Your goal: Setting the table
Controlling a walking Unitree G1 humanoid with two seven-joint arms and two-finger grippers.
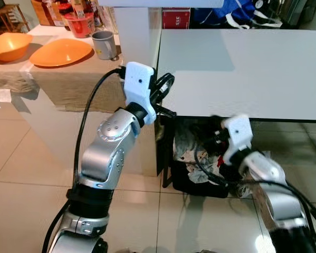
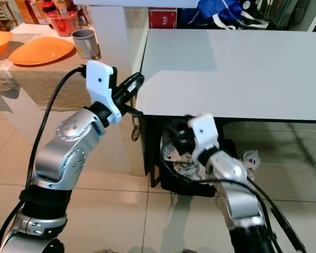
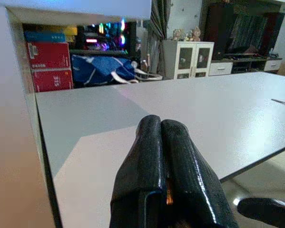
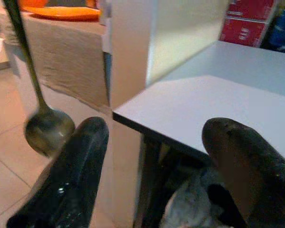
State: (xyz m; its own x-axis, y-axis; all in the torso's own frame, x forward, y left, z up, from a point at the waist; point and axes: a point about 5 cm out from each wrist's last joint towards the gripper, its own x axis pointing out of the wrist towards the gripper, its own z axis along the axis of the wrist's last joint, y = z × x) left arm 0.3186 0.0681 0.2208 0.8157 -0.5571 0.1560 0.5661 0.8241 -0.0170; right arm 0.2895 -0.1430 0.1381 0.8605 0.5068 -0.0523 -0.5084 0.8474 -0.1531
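- Metal spoon (image 4: 49,126), one, hangs bowl-down beside the near corner of the white table (image 1: 242,68), its thin handle running up toward the left gripper.
- Left gripper (image 1: 165,84) is raised at that table corner. Its two black fingers (image 3: 147,156) are pressed tight together, and they seem to pinch the spoon handle, though the grip itself is hard to make out.
- Right gripper (image 4: 156,133) sits lower, just in front of the table's front edge, with its two fingers spread wide and nothing between them.
- One black basket (image 1: 200,184) stands on the tiled floor under the table, stuffed with crumpled paper or cloth.
- Cloth-covered counter (image 1: 73,84) stands on the robot's left, past a white panel.
- Two orange dishes lie on the counter: a bowl (image 1: 7,45) and a shallow plate (image 1: 60,51), side by side.
- One grey mug (image 1: 103,44) stands just beside the plate, and one red tub (image 1: 79,23) stands behind it.
- Two red boxes (image 3: 48,54) are stacked beyond the far end of the table, next to one blue bag (image 3: 102,69).
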